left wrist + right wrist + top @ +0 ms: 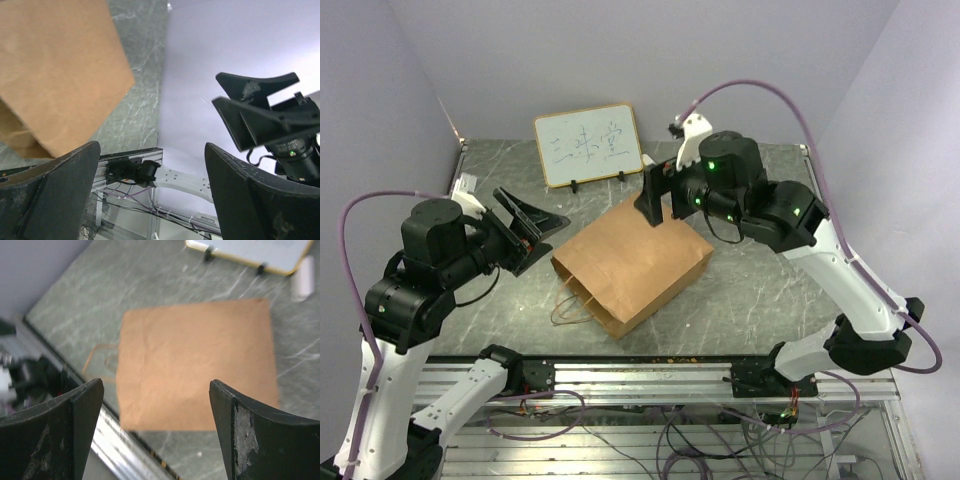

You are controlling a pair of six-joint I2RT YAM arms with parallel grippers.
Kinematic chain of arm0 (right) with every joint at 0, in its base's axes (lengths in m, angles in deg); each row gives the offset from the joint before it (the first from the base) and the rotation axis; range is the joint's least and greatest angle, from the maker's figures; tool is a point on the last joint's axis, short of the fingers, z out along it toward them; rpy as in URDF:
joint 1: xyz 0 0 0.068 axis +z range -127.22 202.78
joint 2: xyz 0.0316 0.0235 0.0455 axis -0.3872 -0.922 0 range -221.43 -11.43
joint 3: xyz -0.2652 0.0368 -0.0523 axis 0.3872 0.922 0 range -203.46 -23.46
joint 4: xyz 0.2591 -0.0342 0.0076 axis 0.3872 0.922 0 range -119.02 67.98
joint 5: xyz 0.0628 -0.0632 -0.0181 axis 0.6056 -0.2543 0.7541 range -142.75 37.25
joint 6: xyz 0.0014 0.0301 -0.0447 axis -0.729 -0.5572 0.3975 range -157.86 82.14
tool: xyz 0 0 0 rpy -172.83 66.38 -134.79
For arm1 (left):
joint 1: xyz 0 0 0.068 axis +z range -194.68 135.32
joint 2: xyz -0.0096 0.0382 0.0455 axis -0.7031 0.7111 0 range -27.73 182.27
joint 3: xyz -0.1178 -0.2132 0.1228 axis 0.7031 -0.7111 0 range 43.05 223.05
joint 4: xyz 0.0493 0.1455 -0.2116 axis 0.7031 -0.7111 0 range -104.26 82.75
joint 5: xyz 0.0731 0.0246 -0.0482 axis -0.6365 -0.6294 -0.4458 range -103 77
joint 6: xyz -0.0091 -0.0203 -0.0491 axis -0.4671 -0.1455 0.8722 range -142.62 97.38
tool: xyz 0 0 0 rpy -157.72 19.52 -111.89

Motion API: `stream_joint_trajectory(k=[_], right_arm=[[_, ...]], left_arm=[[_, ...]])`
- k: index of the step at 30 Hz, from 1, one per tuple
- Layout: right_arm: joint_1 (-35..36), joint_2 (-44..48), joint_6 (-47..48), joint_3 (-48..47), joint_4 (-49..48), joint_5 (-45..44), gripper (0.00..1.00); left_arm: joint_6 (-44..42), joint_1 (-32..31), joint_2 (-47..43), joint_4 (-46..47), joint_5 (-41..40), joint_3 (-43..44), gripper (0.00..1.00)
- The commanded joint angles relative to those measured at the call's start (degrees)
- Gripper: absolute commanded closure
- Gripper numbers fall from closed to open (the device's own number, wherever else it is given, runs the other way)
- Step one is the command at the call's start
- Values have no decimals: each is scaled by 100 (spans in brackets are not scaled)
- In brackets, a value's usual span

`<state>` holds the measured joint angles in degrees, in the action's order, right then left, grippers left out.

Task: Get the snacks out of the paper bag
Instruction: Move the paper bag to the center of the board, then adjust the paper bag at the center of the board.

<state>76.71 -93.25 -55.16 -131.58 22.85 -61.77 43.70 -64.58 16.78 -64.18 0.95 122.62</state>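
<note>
L pincer (534,236) & R pincer (654,196) both spread, empty. Paper bag (632,262) lies flat; a grab may squash unseen snacks.

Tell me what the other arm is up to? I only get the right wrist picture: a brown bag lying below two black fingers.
Observer: The left gripper is open and holds nothing. It sits just off the left side of the paper bag.
Operator: Are any snacks out yet?
Observer: No packets show in any view, neither on the table nor in either gripper.
Operator: What is that framed thing at the top of my picture?
Observer: It is a white board with handwriting on it, propped upright behind the bag. The right gripper, also open, hangs in front of it.
</note>
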Motion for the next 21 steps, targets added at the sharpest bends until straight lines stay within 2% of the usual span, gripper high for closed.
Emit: stream_joint_trajectory(k=[1, 6, 9, 12, 16, 21], right_arm=[[412, 251, 148, 1107, -314, 927, 12], [1035, 691, 243, 2510, -1422, 1200, 10], [1572, 760, 793, 2960, -2066, 933, 8], [2013, 704, 1771, 3508, -2744, 950, 7], [2697, 343, 3087, 3833, -3480, 612, 3], [2749, -566, 4001, 3745, -4344, 383, 6]], left_arm=[[238, 65, -447, -117, -439, -305, 4], [-186, 65, -359, -1109, -983, 125, 4], [-504, 65, -286, -1606, -1207, 327, 4], [-645, 65, -337, -1763, -1576, 514, 4], [-961, 65, -168, -1617, -1753, 912, 4], [-1751, 65, 566, -1562, -1564, 1732, 4]])
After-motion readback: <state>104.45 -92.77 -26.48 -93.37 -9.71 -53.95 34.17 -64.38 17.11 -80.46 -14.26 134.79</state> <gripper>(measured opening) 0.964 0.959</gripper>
